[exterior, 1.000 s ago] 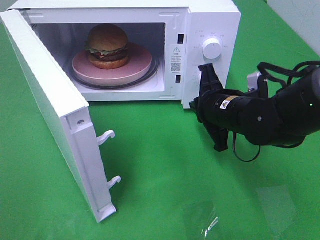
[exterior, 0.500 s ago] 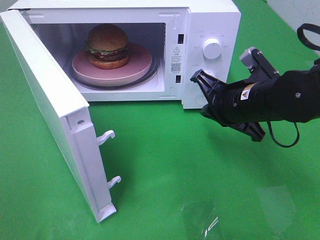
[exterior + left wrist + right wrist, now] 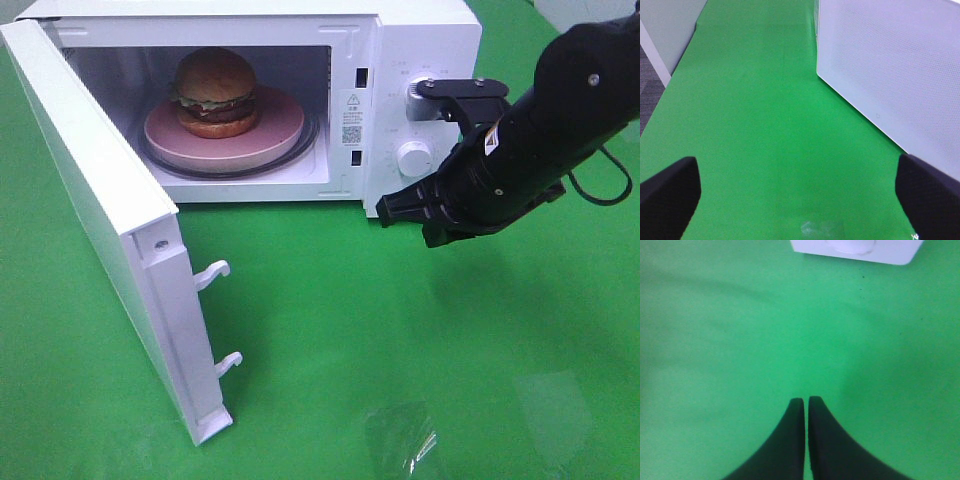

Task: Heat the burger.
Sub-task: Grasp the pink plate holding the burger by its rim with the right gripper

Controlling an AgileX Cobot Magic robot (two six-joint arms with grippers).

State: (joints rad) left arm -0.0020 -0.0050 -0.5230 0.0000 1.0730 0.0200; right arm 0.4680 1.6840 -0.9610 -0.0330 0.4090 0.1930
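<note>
Microwave (image 3: 425,40) on green cloth (image 3: 320,330), door (image 3: 95,200) swung wide to the left. Two white hooks (image 3: 212,273) stick out of the door's free edge.

Burger (image 3: 214,92) inside the cavity, sitting on a pink plate (image 3: 270,135), toward the plate's left-rear. Plate is wholly inside. Nothing touches either one.

Right gripper (image 3: 384,208) hangs in front of the control panel, low, tips pointing left toward the cavity's lower right corner and just clear of the microwave's front. The arm crosses the panel: the upper knob is partly hidden behind the wrist hardware, the lower knob (image 3: 413,157) is in plain sight.

Right wrist view: the gripper's (image 3: 806,400) jaws are pressed together, with only a hairline between them and nothing held. Cloth is below, with a white microwave corner and a knob (image 3: 850,244) at the far edge. This closure cannot be read from the high view.

Left gripper (image 3: 797,175) shows only in its own wrist view: jaws spread wide and empty over bare cloth. A white dotted panel (image 3: 890,65) runs beside it, probably the door's outer face, though the view is too tight to be sure. The left arm is outside the high view.
</note>
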